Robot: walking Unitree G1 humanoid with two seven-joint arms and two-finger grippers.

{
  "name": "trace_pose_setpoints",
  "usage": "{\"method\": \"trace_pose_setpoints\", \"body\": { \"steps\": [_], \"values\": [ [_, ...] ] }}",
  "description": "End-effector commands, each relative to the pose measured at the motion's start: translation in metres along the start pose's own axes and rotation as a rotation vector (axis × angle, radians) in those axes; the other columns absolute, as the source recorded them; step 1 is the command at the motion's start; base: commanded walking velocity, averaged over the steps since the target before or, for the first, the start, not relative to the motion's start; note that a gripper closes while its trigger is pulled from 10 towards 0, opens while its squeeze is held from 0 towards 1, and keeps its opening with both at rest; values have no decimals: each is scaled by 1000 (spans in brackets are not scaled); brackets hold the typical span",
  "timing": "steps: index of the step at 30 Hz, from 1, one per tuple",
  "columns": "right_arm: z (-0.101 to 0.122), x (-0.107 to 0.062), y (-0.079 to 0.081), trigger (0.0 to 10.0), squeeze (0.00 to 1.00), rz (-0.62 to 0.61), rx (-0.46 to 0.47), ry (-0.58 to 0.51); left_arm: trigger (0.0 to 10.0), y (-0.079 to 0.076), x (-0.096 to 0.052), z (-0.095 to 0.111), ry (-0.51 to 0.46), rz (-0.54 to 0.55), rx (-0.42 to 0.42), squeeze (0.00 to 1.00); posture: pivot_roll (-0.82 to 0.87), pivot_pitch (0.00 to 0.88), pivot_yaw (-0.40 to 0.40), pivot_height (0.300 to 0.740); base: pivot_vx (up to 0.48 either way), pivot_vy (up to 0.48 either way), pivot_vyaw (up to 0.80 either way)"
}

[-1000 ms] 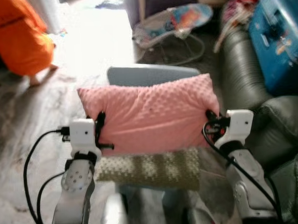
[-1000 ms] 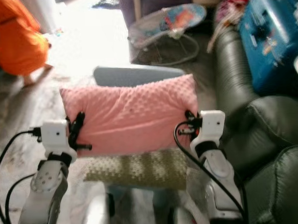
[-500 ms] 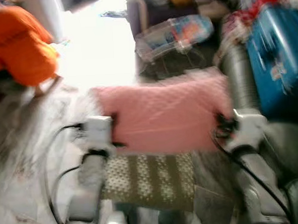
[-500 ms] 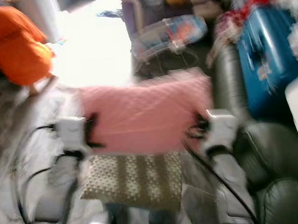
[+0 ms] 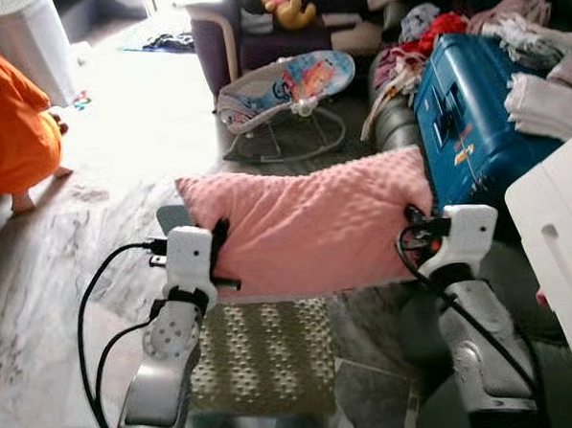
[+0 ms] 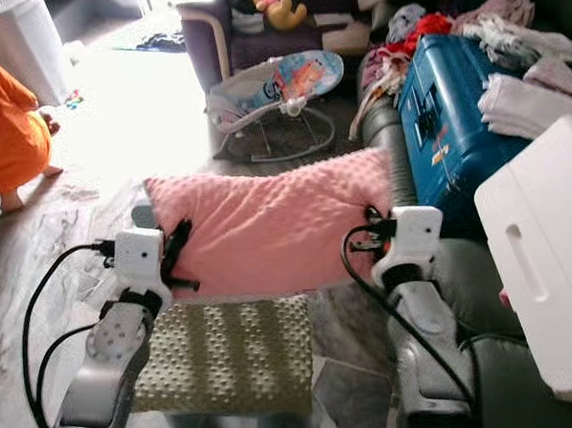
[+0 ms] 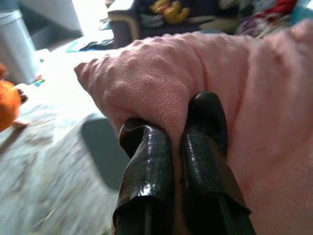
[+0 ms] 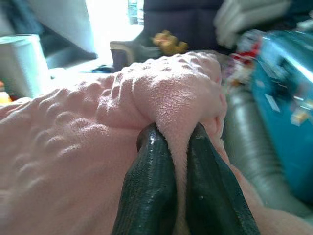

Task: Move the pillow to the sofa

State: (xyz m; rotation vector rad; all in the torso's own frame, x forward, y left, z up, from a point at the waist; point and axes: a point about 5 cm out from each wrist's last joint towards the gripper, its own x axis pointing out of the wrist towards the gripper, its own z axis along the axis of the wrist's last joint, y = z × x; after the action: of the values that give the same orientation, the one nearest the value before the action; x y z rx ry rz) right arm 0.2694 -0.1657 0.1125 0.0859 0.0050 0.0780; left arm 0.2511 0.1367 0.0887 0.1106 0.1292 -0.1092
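A pink dotted pillow hangs in the air between my two arms, held flat and wide. My left gripper is shut on its left edge, and the fabric is pinched between the black fingers. My right gripper is shut on the right edge, with its fingers clamped on a fold. The dark leather sofa runs along the right, its arm just past the pillow's right corner.
A green-and-cream cushion lies below the pillow. On the sofa sit a blue case, laundry and a white box. A baby bouncer stands ahead. A person in orange crouches at far left.
The camera has swung right and the scene has shifted, bringing more of the white box into view. The pillow stays gripped at both ends.
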Motion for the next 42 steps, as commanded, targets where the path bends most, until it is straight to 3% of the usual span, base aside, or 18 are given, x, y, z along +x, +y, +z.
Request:
{"method": "trace_pose_setpoints", "body": {
  "steps": [1,4,9,22,29,32,42],
  "values": [
    [0,0,-2,10000,0,-27,-15,16,10000,-2,-1,5,-23,-7,5,0,-32,0,-14,740,0,0,0],
    [-5,0,-6,10000,0,-76,-44,47,10000,-2,0,5,-26,-9,-3,0,-35,0,-13,740,0,0,0],
    [0,0,-5,10000,0,-38,-25,13,10000,-1,2,6,-33,-13,-5,0,-37,0,-12,740,0,0,0],
    [3,9,0,10000,0,-19,-55,31,10000,-2,7,13,-55,-22,-12,0,-41,0,2,740,0,0,0],
    [-2,10,2,10000,0,-33,-26,51,10000,-2,5,10,-35,-41,-40,0,-41,0,3,740,0,0,0],
    [-4,9,2,10000,0,-33,-31,59,10000,-5,3,8,-16,-57,-82,0,-44,0,1,740,0,299,0],
    [-1,9,-2,10000,0,-51,-79,42,10000,-13,0,6,-2,-89,-88,0,-51,0,-3,740,0,361,0]
  ]
}}
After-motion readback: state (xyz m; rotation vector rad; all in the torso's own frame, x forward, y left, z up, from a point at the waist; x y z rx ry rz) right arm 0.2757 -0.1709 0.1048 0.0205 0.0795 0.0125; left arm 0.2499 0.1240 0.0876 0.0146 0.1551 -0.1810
